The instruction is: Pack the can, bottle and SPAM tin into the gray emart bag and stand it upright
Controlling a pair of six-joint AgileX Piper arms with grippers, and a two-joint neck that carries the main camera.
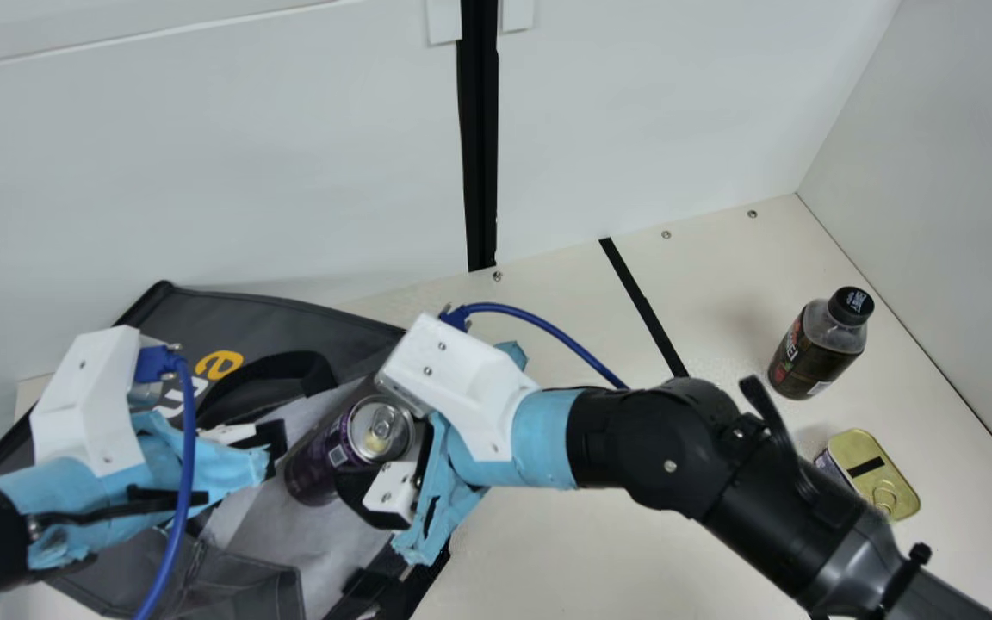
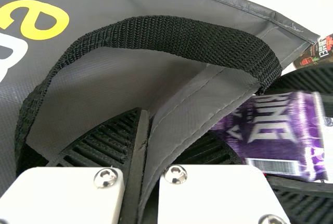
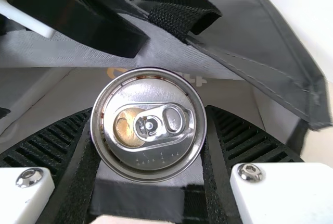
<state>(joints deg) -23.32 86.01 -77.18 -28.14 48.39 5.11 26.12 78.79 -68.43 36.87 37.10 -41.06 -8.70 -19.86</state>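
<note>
Cream table (image 1: pixel 548 551) bears the cut-off gray bag (image 1: pixel 285 325), left gripper (image 1: pixel 270 448) pinching its edge, right gripper (image 1: pixel 356 456) clasping the half-hidden can (image 1: pixel 380 424).

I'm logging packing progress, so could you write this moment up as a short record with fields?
bag: gray emart bag, lying down with its mouth open, not yet upright
left gripper: closed on the bag's edge
right gripper: closed around the can
can: purple can, at the bag's opening
bottle: dark bottle with black cap, upright on the table, outside the bag
tin: SPAM tin, on the table near the bottle, outside the bag
</note>
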